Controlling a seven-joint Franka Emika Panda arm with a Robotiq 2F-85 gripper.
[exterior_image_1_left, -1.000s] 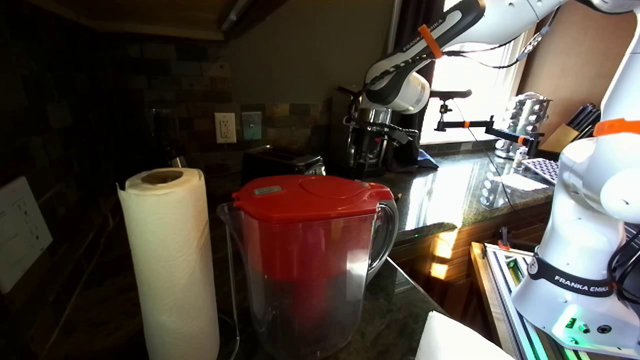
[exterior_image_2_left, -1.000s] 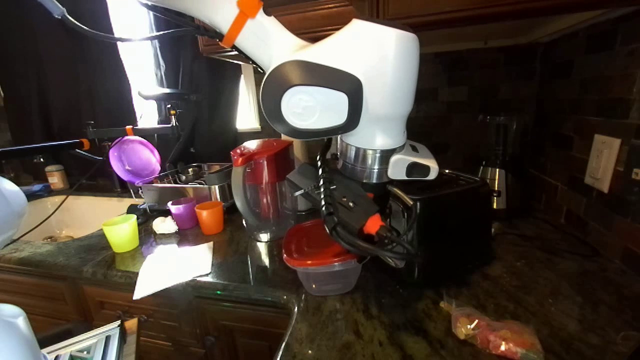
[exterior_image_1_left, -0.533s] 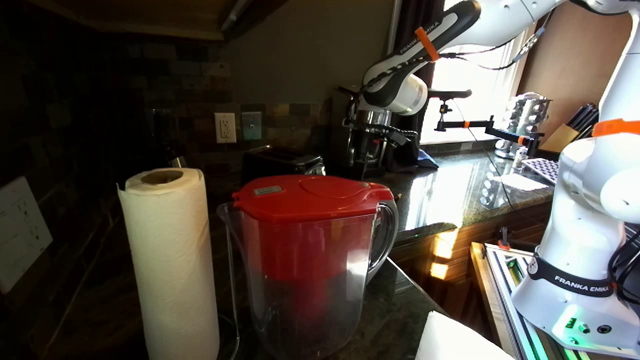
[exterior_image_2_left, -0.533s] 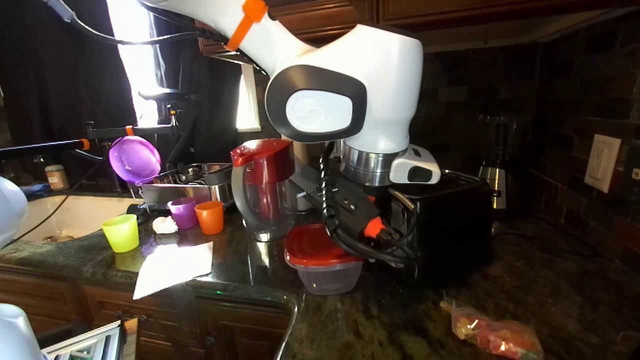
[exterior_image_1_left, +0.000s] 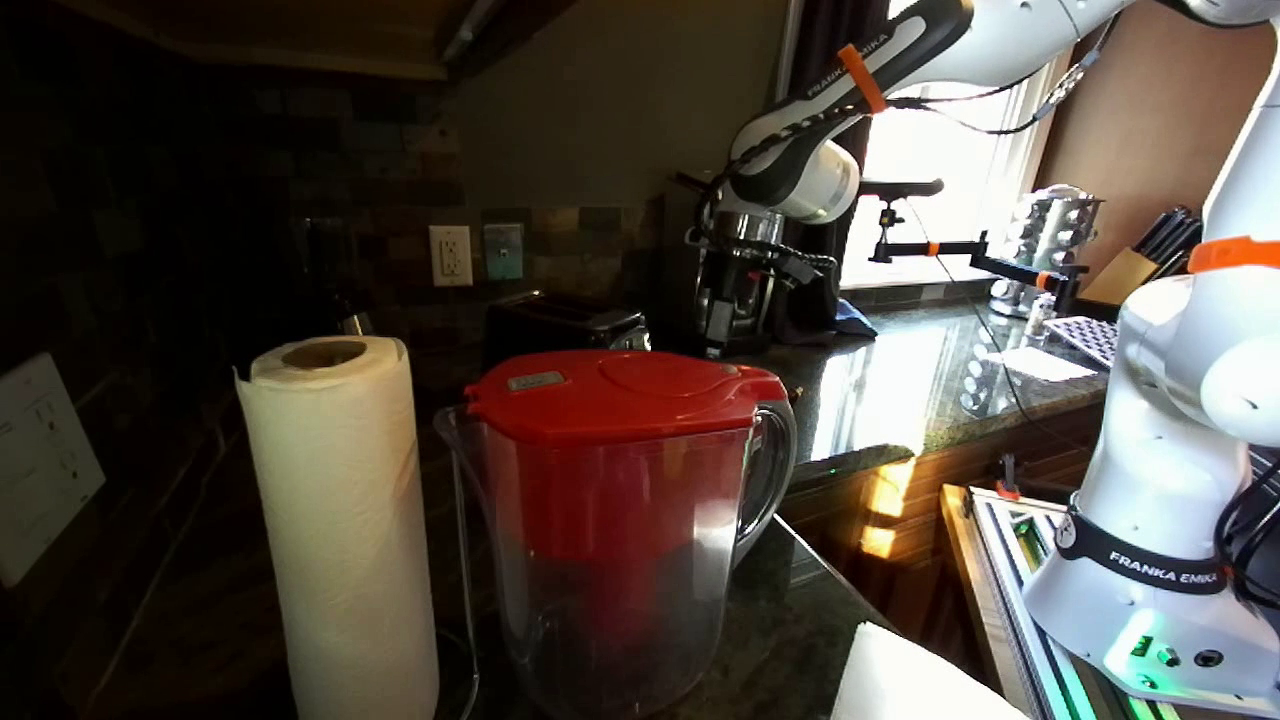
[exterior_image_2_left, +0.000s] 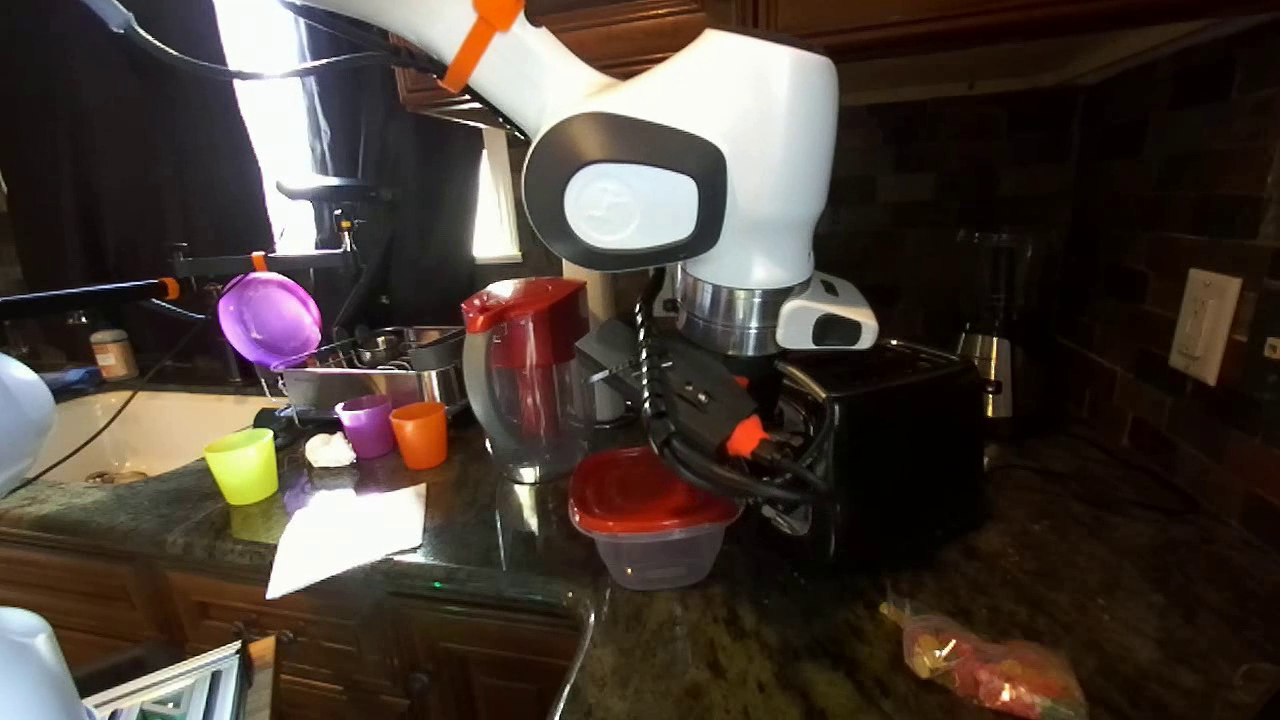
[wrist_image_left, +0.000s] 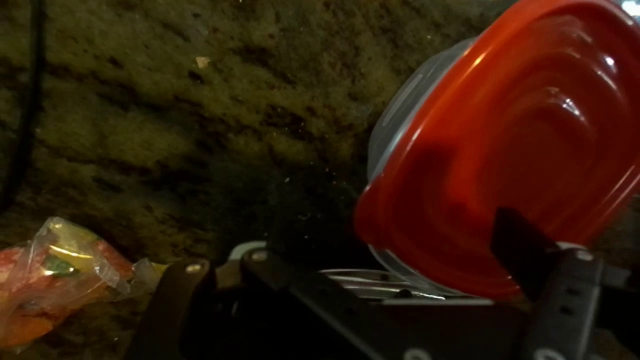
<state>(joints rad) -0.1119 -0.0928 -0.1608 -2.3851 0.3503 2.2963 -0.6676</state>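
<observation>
My gripper (wrist_image_left: 382, 240) is open in the wrist view, its two dark fingers wide apart. The right finger (wrist_image_left: 520, 245) overlaps the near part of a red lid. That lid (wrist_image_left: 540, 140) covers a clear plastic container (exterior_image_2_left: 660, 555) standing on the counter. Nothing is clasped between the fingers; whether the right one touches the lid cannot be told. Below the lid's corner shows a shiny metal strip (wrist_image_left: 380, 285), partly hidden by the gripper. In an exterior view, cables and the camera mount hide most of the gripper, close to the black toaster (exterior_image_2_left: 900, 450).
A bag of candy (exterior_image_2_left: 990, 660) lies on the counter. Behind the container stands a red-lidded pitcher (exterior_image_2_left: 530, 380). Green (exterior_image_2_left: 243, 467), purple (exterior_image_2_left: 367, 425) and orange (exterior_image_2_left: 419, 435) cups are farther left, near a white sheet (exterior_image_2_left: 350, 535). A paper towel roll (exterior_image_1_left: 340, 530) stands beside the pitcher.
The arm dips slightly, then rises back. The gripper has opened, with a finger now showing farther out in an exterior view. The red-lidded container has shifted very slightly to the right.
</observation>
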